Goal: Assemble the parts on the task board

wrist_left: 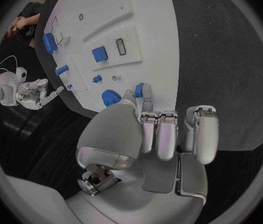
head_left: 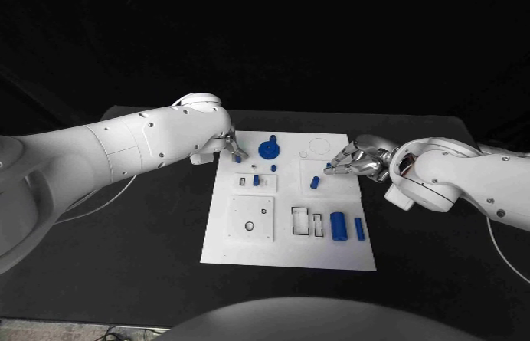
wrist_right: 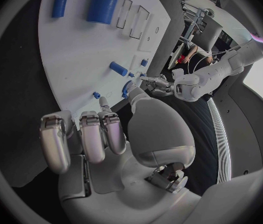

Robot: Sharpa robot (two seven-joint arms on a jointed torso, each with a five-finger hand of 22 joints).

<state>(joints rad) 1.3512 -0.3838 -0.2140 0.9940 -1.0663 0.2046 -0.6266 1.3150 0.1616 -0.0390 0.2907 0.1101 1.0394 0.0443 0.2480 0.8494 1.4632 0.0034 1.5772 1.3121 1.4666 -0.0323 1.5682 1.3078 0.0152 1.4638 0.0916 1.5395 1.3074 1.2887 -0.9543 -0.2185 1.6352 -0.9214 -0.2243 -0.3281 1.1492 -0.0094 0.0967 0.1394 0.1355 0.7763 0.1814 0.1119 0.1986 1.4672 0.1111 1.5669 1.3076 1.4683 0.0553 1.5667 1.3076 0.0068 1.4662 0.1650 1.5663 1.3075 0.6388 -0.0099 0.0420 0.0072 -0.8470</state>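
My left hand point(head_left: 229, 146) hides most of the peg point(head_left: 237, 158) it pinches; my right fingertips' point(head_left: 332, 165) contact is too small to tell.

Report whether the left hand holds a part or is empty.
Holding: the left hand pinches a small blue part between thumb and a fingertip at the task board's edge.

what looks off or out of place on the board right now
Nothing stands out. The task board lies flat and square on the table, and the blue parts sit on it, none spilled onto the black table. The left hand and the right hand are at its far end.
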